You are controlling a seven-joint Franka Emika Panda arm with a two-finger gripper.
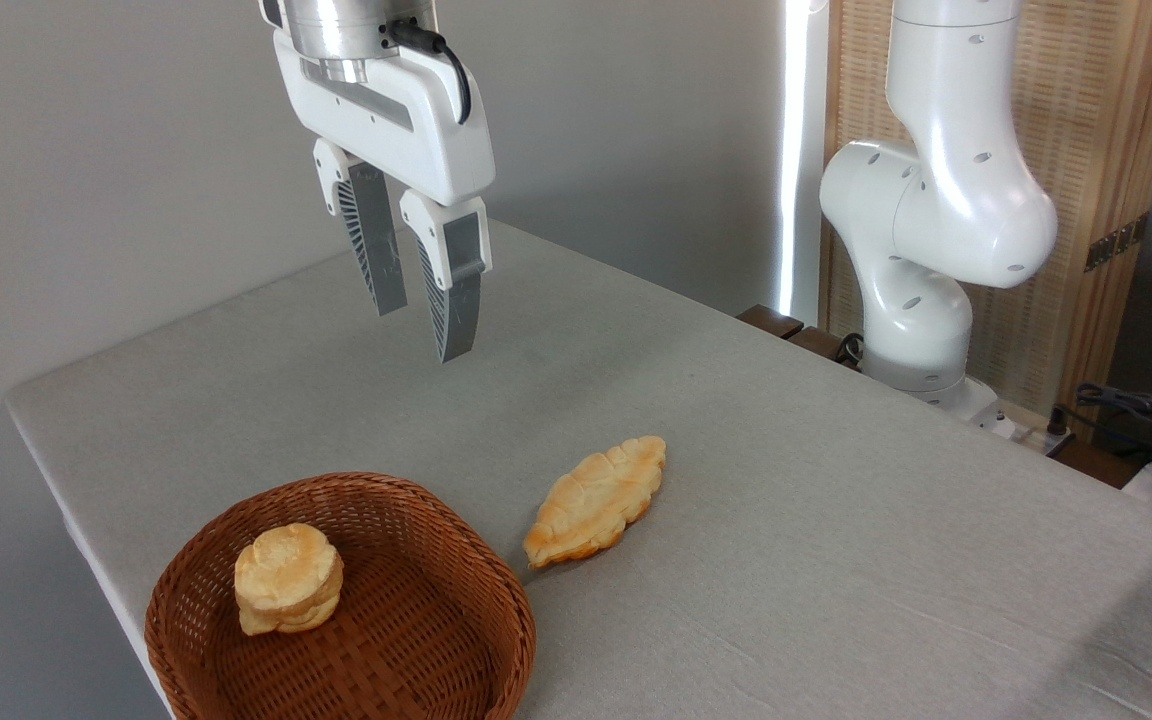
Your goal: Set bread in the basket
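Fingers (pixel 456 300) point down, fully parted, high above the table (pixel 786 480).

No readable text, label, brand, number or sign shows anywhere in view.

Layout on the table (pixel 836 560): the basket (pixel 496 600) sits at the near left corner, with a small stacked bun (pixel 288 578) inside it toward its left side. The bread (pixel 596 500) lies on the tabletop just right of the basket's rim, apart from it, angled with its far end to the right. The gripper (pixel 421 325) hangs above the table, behind the basket and left of the bread. The arm's base (pixel 926 370) stands beyond the table's far right edge.
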